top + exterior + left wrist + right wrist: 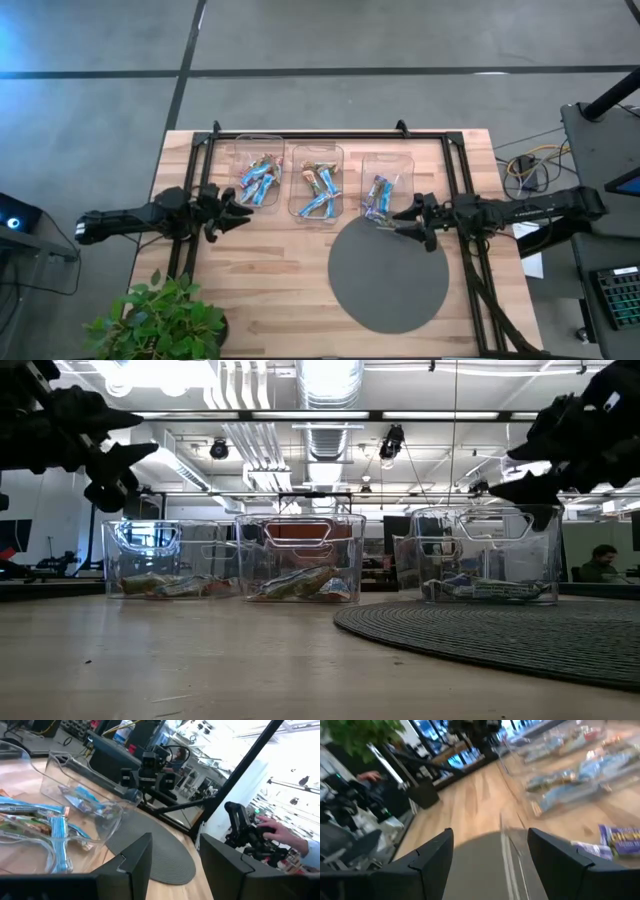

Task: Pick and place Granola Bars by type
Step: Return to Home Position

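The granola bars lie in three clear bins standing in a row on the far middle of the table. Light blue and tan bars (258,181) fill the left bin, a similar mix (320,189) the middle bin, and purple-blue bars (379,196) the right bin. The low view shows the same bars (298,582) on the bin floors. My left gripper (243,212) (172,842) hovers open and empty just left of the left bin. My right gripper (400,222) (490,840) hovers open and empty just right of the right bin, whose purple-blue bar (620,839) shows close by.
A dark round woven mat (388,272) lies on the near right of the table, under my right gripper. A potted plant (160,315) stands at the near left corner. Black frame rails (462,170) run along the table's sides. A person's hand (280,827) shows beyond the table.
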